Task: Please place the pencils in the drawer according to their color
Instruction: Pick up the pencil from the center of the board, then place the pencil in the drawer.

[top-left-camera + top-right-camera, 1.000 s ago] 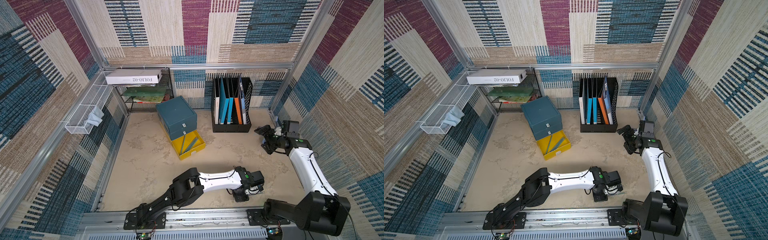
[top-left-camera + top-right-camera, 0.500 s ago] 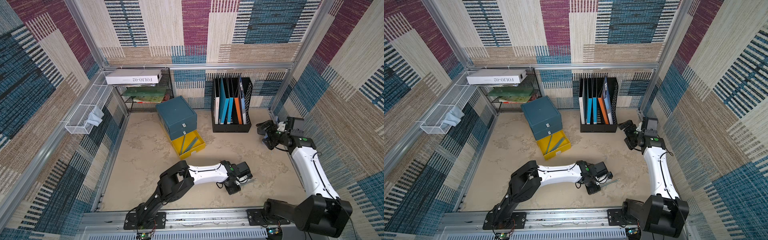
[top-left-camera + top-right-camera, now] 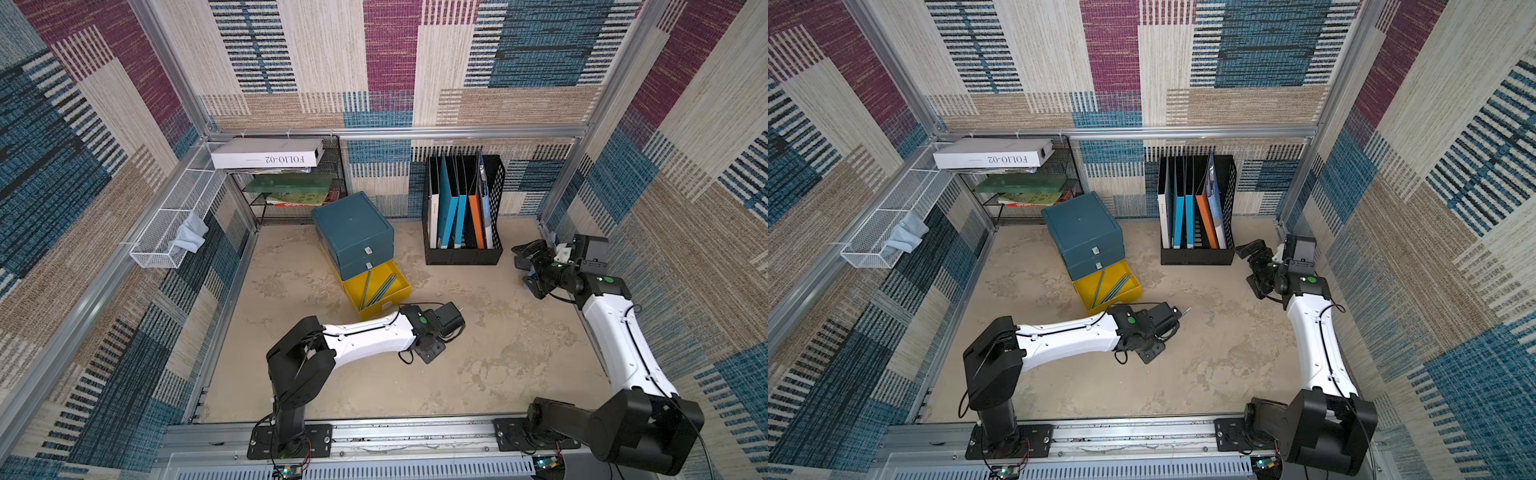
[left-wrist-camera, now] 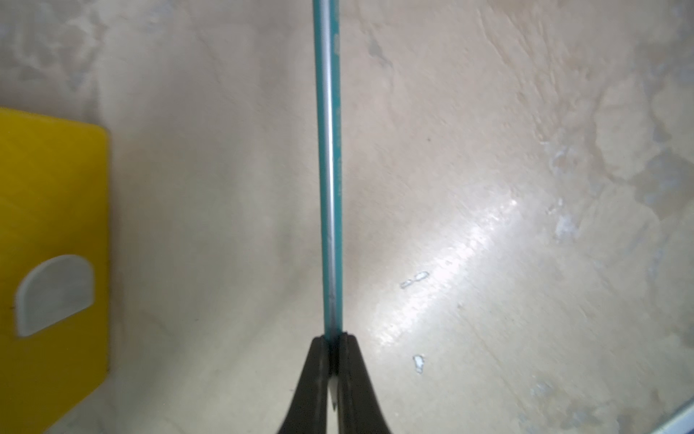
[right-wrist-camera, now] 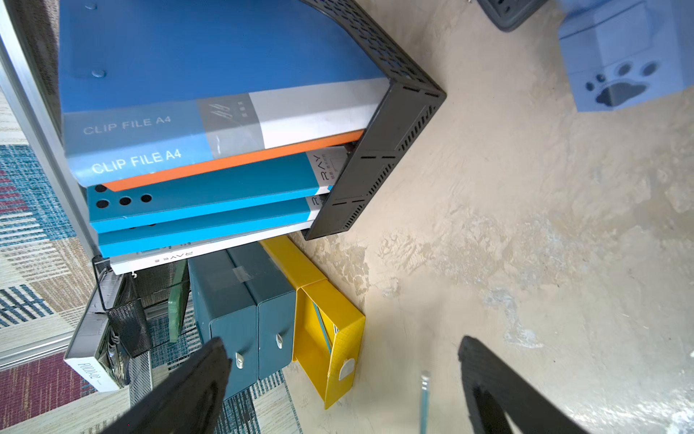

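One slim glossy teal pencil (image 4: 327, 150) in black left hand (image 4: 332, 344)

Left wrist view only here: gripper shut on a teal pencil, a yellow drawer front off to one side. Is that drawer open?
Observer: Yes, the yellow drawer is pulled out at the bottom of the cabinet.
Operator: Anything inside?
Observer: Several teal pencils lie in it.
Operator: Where's the other arm?
Observer: The right gripper is open and empty, near the file rack.
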Robot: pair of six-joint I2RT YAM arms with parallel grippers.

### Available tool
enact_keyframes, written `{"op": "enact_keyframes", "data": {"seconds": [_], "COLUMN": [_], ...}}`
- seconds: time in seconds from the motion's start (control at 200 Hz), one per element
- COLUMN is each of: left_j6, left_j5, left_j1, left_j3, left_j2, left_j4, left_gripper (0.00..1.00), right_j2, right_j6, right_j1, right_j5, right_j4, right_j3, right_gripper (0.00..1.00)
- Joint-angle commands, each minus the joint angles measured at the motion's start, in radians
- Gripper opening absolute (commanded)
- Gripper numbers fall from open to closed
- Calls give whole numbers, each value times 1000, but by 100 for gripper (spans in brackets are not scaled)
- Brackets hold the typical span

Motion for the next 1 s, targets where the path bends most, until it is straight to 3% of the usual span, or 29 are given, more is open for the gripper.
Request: {"op": "enact_keyframes", "data": {"seconds": [0.0,0.27,0.406,0.546,0.701,0.992], "left_j6": [12,150,196,215,198,176], "left_j5": [-88,-141,-148,-145,-141,-122], "left_j1": [60,304,382,419,446,466], "left_j3": [11,58,85,81,28,-39], "left_j2": [-40,-46,-20,6,11,21], "left_j4": [-20,-22,-22,-34,-29,-37], "left_gripper": [0,0,0,0,0,0], "right_j2": [-9,-31,-58,-91,-98,-18], "right_j6": [11,31,61,108,178,241], "right_j1": [1,0,24,101,259,471], "right_j5": [-20,-69,-95,-72,-9,59], "right_j4": [41,85,123,168,239,352], "right_j3": [-12,-74,-129,-183,-231,-261], "right_gripper": [99,99,99,99,99,99]}}
